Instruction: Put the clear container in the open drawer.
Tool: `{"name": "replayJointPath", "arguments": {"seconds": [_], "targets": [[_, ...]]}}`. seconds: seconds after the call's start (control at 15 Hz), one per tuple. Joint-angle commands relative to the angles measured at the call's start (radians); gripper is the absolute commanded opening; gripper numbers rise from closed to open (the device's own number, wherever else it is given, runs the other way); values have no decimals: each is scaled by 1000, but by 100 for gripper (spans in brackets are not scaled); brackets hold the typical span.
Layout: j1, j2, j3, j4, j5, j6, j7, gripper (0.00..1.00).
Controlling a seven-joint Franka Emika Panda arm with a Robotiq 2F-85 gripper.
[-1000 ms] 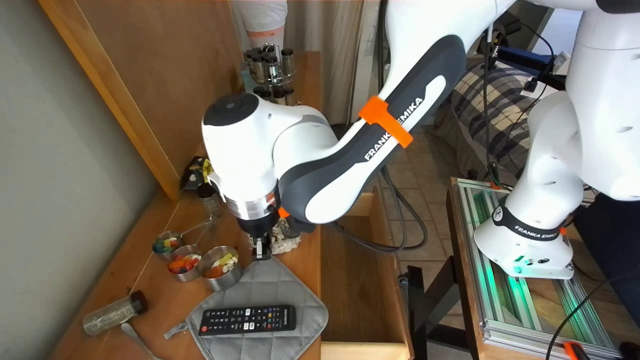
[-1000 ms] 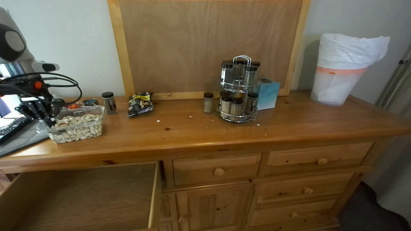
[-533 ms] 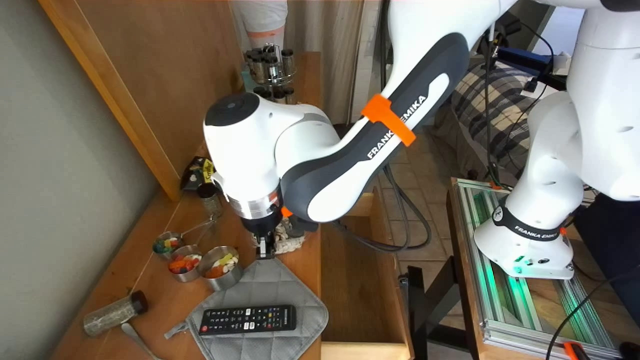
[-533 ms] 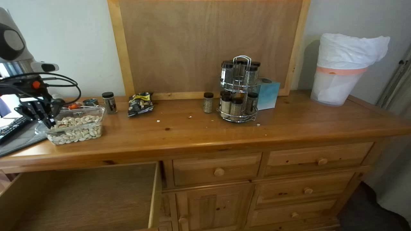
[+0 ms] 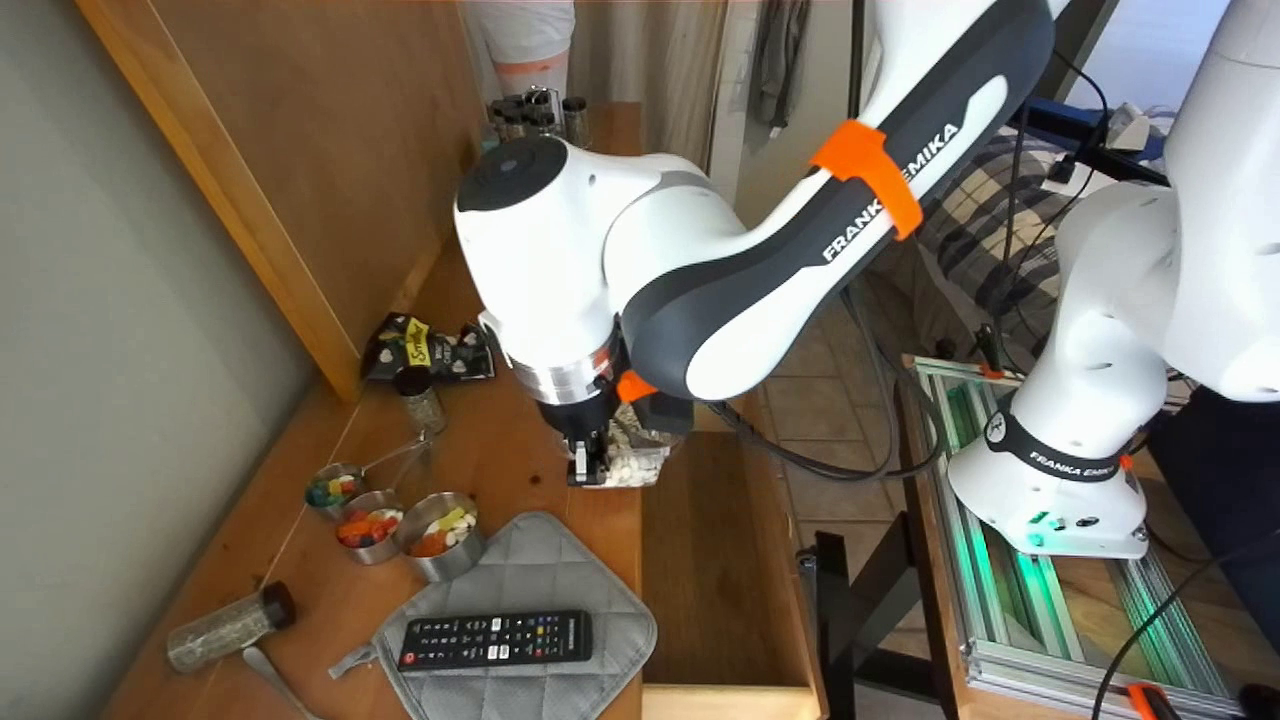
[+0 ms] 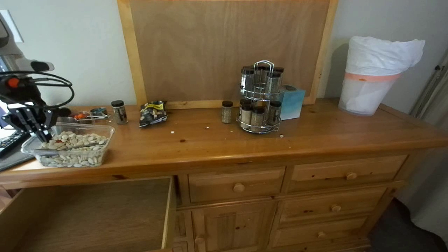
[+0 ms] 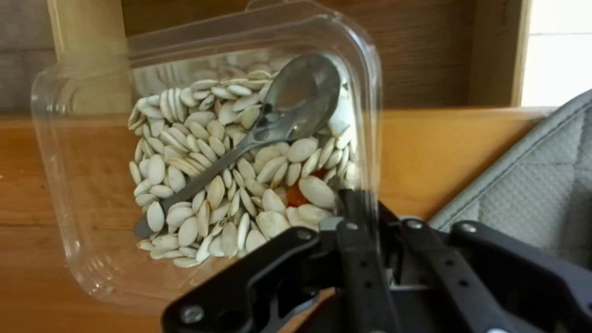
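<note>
Pinching the clear container (image 7: 99,199), the gripper (image 7: 370,210) seemingly holds it aloft.

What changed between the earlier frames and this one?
The gripper and the clear container have moved together toward the counter's front edge and the open drawer. The gripper is shut on the container's wall; no new grasp or release is evident. The remote, grey mat, snack bag and drawer stayed as they were.
</note>
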Motion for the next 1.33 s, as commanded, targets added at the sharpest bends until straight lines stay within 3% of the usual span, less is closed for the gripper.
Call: {"name": "replayJointPath", "arguments": {"seconds": [0.0, 0.8, 1.27], "targets": [[-2, -81, 4, -52, -14, -73, 46, 5], [-6, -100, 10, -54, -44, -166, 67, 3], [14, -125, 41, -54, -73, -283, 130, 3]]}}
